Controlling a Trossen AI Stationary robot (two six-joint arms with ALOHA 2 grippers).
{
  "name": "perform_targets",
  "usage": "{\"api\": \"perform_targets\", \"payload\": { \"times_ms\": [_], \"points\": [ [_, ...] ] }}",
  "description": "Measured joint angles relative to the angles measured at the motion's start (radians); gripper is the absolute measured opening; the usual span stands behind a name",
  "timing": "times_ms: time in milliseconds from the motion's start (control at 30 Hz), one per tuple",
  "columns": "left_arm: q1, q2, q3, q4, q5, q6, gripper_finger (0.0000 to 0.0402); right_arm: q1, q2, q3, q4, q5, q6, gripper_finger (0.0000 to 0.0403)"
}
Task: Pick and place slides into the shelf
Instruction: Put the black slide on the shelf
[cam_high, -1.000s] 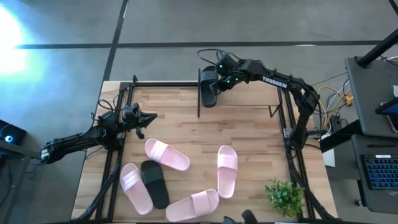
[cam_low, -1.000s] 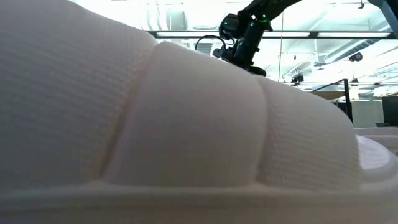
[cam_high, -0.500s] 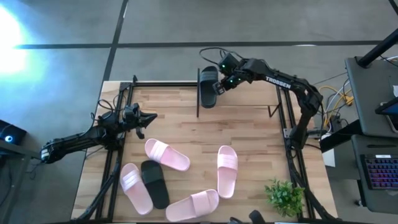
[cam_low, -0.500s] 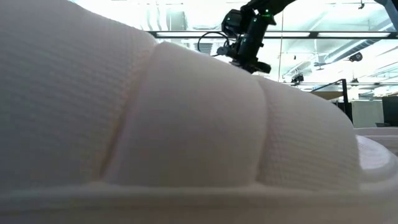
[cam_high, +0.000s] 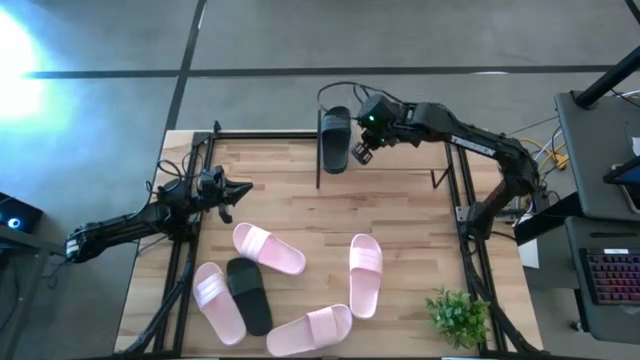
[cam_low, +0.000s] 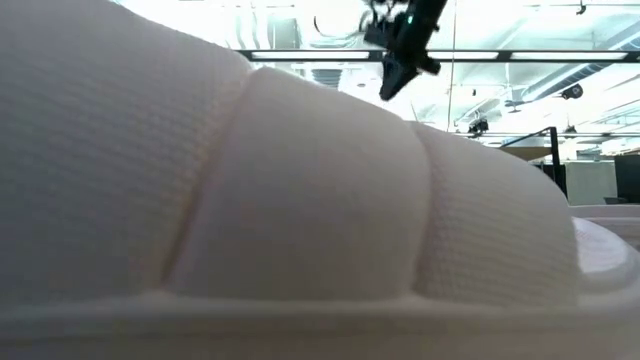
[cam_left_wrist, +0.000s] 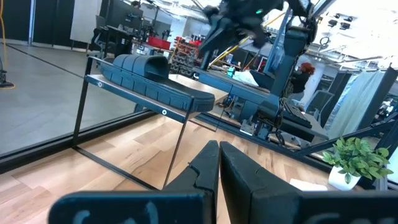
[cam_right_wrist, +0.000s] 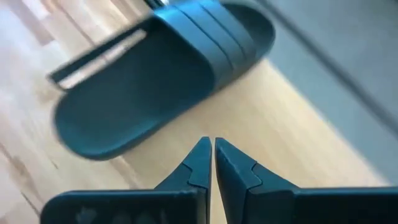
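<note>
A black slide (cam_high: 334, 140) lies sole-down on the shelf's (cam_left_wrist: 180, 134) light plank at the table's far edge; it also shows in the right wrist view (cam_right_wrist: 155, 74) and the left wrist view (cam_left_wrist: 149, 78). My right gripper (cam_high: 358, 156) hangs shut just right of it and above it, touching nothing, its fingers together (cam_right_wrist: 211, 149). Three pale pink slides (cam_high: 268, 248) (cam_high: 365, 275) (cam_high: 218, 302) and a second black slide (cam_high: 248, 295) lie flat on the near half of the table. My left gripper (cam_high: 240, 187) waits shut at the table's left.
A fourth pink slide (cam_high: 310, 329) lies at the near edge and fills the low view (cam_low: 300, 200). A small green plant (cam_high: 458, 315) stands at the near right. Black frame bars (cam_high: 462, 200) run along both table sides. Bare wood lies between the shelf and the slides.
My right gripper has risen from beside the black slide on the shelf and drawn off toward the table's right, rolling about its own axis as it went. It has stayed shut. The black slide keeps its place on the shelf.
</note>
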Motion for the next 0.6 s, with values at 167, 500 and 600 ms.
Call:
{"api": "perform_targets", "payload": {
  "times_ms": [167,500,600],
  "points": [
    [0.000,0.003,0.000,0.099,0.008,-0.060,0.0000,0.122,-0.083,0.000,0.063,-0.018,-0.112,0.0013],
    [-0.001,0.004,0.033,0.474,0.042,-0.445,0.0000,0.345,-0.212,0.001,0.184,0.130,-0.016,0.0013],
    [0.000,0.018,0.061,0.712,0.165,-0.444,0.0000,0.400,-0.223,0.001,0.188,0.228,-0.005,0.0013]
  ]
}}
